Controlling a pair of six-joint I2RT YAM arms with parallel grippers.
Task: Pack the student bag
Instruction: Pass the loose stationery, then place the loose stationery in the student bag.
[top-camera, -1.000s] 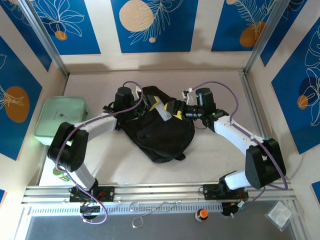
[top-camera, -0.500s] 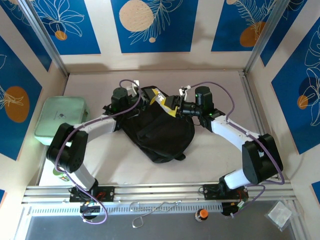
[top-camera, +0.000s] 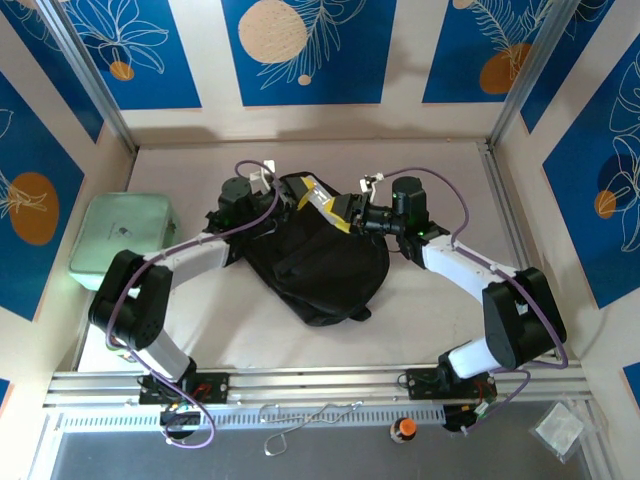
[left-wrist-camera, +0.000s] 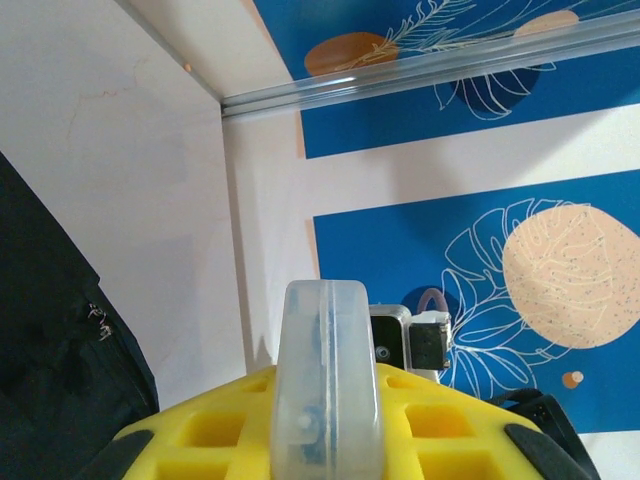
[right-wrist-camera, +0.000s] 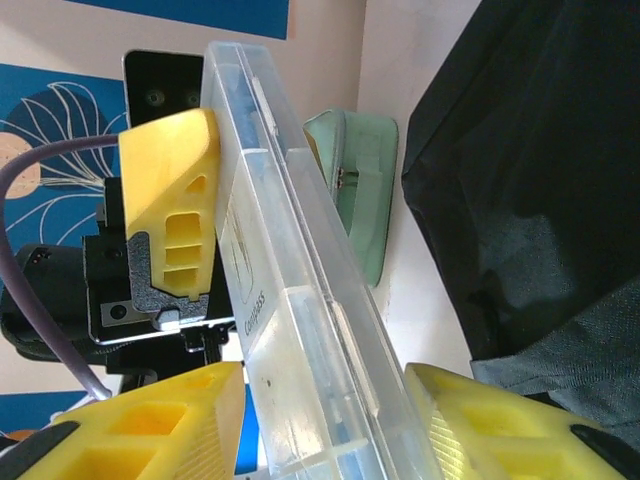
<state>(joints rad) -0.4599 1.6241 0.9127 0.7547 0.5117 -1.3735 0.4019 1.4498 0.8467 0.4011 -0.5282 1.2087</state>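
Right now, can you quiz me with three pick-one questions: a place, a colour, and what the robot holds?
1. The green case lies: A left of the backpack, B on it, C right of it.
2. The backpack is: A red, B black, C white.
3. The left jaws are: A open, B shut on the green case, C shut on a clear box.
Answers: A, it sits by the left wall; B, black fabric; C, the clear box is pinched between them.
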